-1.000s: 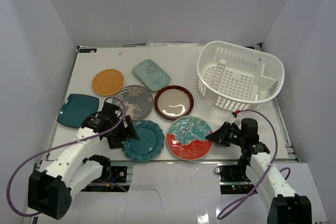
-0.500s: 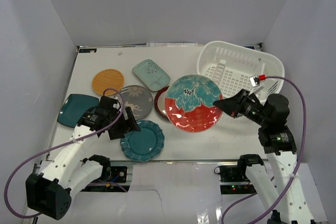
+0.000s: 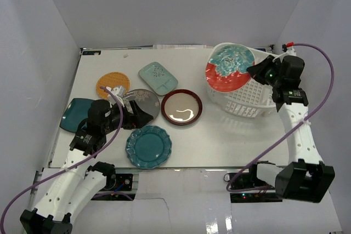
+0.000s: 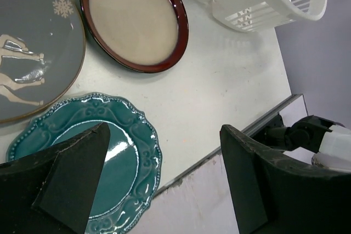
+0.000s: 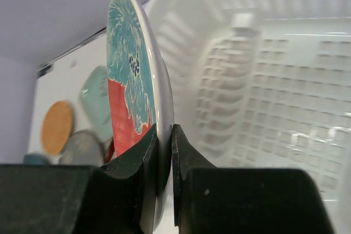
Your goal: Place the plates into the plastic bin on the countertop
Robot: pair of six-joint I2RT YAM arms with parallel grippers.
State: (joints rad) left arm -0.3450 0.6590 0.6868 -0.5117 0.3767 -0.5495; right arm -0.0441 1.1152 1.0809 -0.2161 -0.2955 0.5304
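Right claw [image 5: 163, 138]: you see it clamped tight on the rim of the red-and-teal floral plate [image 3: 230, 68], one finger on each face.
Floral plate: it is raised and tilted on edge at the left end of the white plastic bin [image 3: 274, 96]. A second ago it lay flat at the near edge of the bench [image 3: 236, 135]; half a second ago it hung over the middle of the bench.
Contact with bin: from these views you cannot tell whether the plate's lower edge touches the basket.
Right arm: it has swung from low near its base up to the far right, reaching over the bin's right rim.
Left claw [image 4: 164, 132]: its jaws are spread wide with nothing between them. It has drawn back from the left rim of the teal scalloped plate [image 3: 148, 146] and now hovers by the near edge of the grey deer plate [image 3: 143, 100].
Scalloped plate: it sits uncovered and alone at the near edge, with bare bench where the floral plate was.
Unmoved on the bench: the red-rimmed cream plate [image 3: 181, 107], mint plate [image 3: 157, 77], orange woven plate [image 3: 112, 85] and dark teal square plate [image 3: 77, 114].
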